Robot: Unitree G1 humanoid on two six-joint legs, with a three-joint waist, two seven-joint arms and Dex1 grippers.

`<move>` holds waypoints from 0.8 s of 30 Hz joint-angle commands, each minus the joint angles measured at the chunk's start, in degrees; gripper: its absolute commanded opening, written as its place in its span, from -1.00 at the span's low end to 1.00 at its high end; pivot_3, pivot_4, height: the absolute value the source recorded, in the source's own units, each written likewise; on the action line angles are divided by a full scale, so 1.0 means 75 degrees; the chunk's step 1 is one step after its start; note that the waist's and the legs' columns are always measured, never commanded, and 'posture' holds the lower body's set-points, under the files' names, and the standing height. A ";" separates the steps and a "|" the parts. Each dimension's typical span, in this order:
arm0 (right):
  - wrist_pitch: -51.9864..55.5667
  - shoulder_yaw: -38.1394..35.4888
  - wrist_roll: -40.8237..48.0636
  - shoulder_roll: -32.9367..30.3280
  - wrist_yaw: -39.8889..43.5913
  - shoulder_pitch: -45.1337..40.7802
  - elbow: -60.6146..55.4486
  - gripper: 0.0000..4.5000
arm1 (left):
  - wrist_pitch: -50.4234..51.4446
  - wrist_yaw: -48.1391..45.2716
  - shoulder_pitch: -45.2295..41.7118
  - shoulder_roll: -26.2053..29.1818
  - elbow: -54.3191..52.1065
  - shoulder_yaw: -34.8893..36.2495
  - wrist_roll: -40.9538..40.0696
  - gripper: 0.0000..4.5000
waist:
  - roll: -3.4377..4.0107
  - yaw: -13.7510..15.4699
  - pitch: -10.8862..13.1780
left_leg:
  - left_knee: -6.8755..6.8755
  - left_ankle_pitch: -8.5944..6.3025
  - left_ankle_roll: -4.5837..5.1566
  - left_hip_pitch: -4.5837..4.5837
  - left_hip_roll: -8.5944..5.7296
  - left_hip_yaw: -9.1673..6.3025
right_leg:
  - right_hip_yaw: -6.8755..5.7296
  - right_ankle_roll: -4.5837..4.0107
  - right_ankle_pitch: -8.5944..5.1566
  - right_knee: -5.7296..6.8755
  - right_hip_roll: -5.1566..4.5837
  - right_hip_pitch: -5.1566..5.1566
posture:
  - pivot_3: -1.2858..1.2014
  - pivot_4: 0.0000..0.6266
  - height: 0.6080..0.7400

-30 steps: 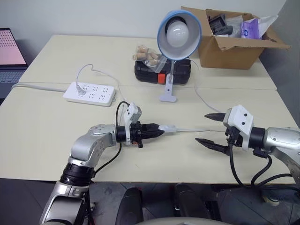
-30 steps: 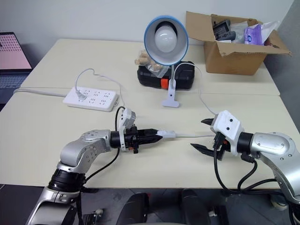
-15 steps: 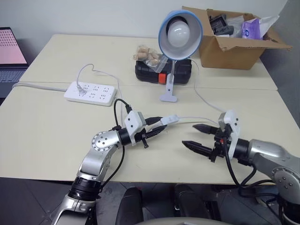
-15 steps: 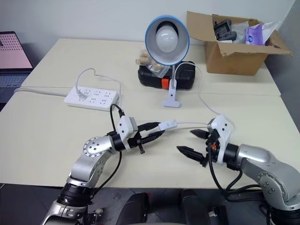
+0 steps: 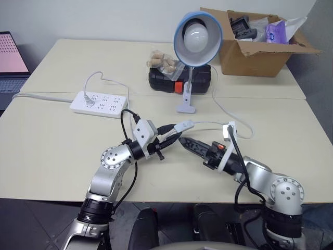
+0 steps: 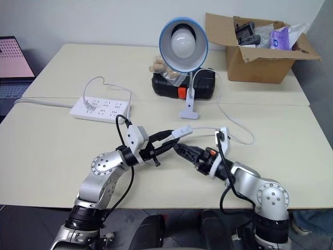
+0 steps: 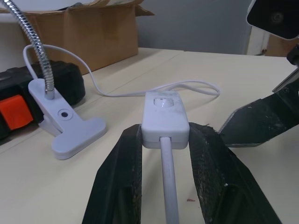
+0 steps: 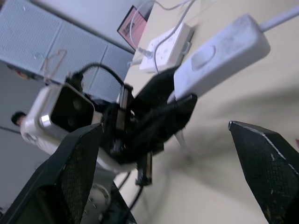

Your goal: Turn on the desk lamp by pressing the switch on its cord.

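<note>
The desk lamp stands on its white clip base at mid-table, its blue shade facing me. Its thin white cord loops across the table to the small white switch. My left gripper is shut on the switch's near end and holds it just above the table, button side up. My right gripper is open, pointing left, its tips just below and beside the switch without touching it. In the right wrist view the switch lies beyond the two wide-apart fingers.
A white power strip lies at the left with a plug in it. A black case and a small bag sit behind the lamp. An open cardboard box stands at the back right, a laptop at the far left.
My right gripper has swung left across the table and rolled over, ending close under the switch. My left gripper has turned and tipped the switch up a little.
</note>
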 commanded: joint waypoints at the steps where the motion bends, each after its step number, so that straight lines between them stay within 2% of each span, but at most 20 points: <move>1: -0.0588 0.0119 0.0822 0.0273 -0.0731 -0.0284 0.0187 1.00 | 0.0232 0.0185 0.0012 -0.0070 -0.0549 0.0107 -0.0235 -0.51 | 0.0000 -0.0012 0.0000 | 0.0000 0.0000 0.0000 -0.0007 -0.0001 0.0000 | 0.0000 0.0000 0.0000 -0.0002 -0.0001 -0.0005 | 0.03 -0.52 1.00; 7: -0.1104 0.0320 0.1042 0.0446 -0.1124 -0.0484 0.0547 1.00 | 0.0485 0.0313 0.0010 -0.0056 -0.0762 0.0125 -0.0305 -0.51 | 0.0002 -0.0020 -0.0001 | 0.0000 0.0000 0.0000 -0.0006 0.0000 -0.0006 | -0.0004 -0.0001 0.0000 0.0000 0.0000 -0.0007 | 0.03 -0.52 1.00; 24: -0.1658 0.0427 0.1004 0.0358 -0.0929 -0.0560 0.0967 1.00 | 0.0658 0.0489 0.0044 -0.0064 -0.1000 0.0059 -0.0324 -0.51 | 0.0004 -0.0032 0.0000 | -0.0001 0.0000 0.0001 -0.0006 0.0001 -0.0006 | -0.0004 -0.0001 -0.0001 -0.0001 0.0001 -0.0008 | 0.03 -0.52 1.00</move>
